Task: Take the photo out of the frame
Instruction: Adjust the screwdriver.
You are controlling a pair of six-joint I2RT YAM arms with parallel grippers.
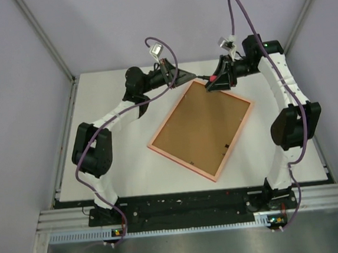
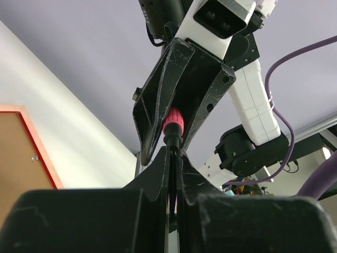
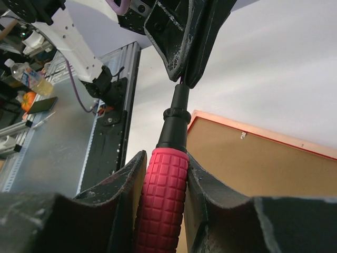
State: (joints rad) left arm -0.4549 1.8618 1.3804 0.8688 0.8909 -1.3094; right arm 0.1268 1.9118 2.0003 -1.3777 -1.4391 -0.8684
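Red-rimmed and brown-backed, the thin rectangular picture frame (image 1: pixel 202 129) lies back-up on the white tabletop (image 1: pixel 132 177), roughly in the middle. It is turned at an angle, so one corner points toward the far edge and the opposite one toward the near edge. From my top feed I see only the brown back with a few small clips along its rim. The photo is not visible to me from any camera.

Both arms meet high above the frame's far corner, close to the far edge of the tabletop. Between them is a hand tool (image 3: pixel 164 195) with a red gridded grip and a slim black shaft.

My right gripper (image 3: pixel 165 159) is clamped on the red grip, with a finger pressed against either side of it. My left gripper (image 2: pixel 172 158) is closed tight on the black shaft, its fingers nearly together around it. So the tool bridges the two grippers, held at both ends.

On the right wrist feed, the frame's reddish rim and a small metal tab on the brown back show just past the tool.
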